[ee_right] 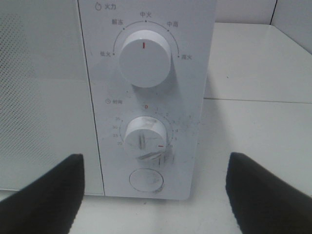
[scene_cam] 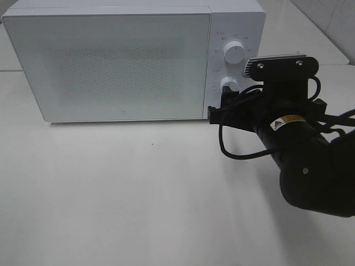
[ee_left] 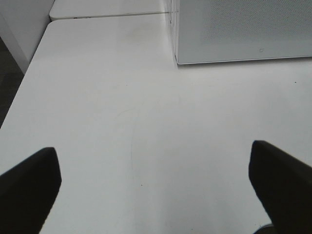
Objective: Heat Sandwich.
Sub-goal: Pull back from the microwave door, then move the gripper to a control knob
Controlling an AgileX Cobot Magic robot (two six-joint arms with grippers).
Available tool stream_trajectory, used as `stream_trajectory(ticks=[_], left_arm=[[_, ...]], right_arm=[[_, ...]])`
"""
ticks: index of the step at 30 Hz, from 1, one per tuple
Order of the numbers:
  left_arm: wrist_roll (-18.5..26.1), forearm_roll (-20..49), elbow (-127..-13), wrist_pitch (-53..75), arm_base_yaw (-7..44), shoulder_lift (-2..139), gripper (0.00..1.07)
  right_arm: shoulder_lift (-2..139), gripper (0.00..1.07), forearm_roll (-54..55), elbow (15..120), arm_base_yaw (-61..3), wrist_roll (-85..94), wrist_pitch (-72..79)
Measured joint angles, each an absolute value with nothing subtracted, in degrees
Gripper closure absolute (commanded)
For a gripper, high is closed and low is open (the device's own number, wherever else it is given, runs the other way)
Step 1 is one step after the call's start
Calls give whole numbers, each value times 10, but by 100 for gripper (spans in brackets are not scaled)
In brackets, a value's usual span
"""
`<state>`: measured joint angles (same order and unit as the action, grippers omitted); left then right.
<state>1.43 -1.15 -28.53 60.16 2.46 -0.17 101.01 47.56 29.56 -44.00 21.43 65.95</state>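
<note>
Right end effector squares up to the timer dial

Right end effector (ee_right: 156, 192) sits open in front of the microwave (scene_cam: 111, 66) control panel, jaws spread wide with nothing between them. We read that spread as deliberate: the fingers flank the timer dial (ee_right: 145, 138), leaving room to close around the knob and twist it. The dial's red mark appears to sit off the zero at the top of its scale, though we cannot say how far. The power dial (ee_right: 145, 57) above points straight up, and the round button (ee_right: 146, 179) below is untouched.

Our left end effector (ee_left: 156, 195) hangs fully open over bare worktop (ee_left: 122, 122), off to the door side of the microwave, where it stays clear of the other arm.

We see no sandwich in any view. The door (scene_cam: 108, 64) is shut and frosted, so we judge it is probably inside but cannot confirm it.
</note>
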Motion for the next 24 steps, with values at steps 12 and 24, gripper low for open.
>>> stream_trajectory(ticks=[12, 24], left_arm=[[14, -11, -285, 602, 25, -2, 5], [14, -11, -285, 602, 25, -2, 5]], right_arm=[[1071, 31, 479, 343, -440, 209, 662], [1132, 31, 463, 402, -395, 204, 662]])
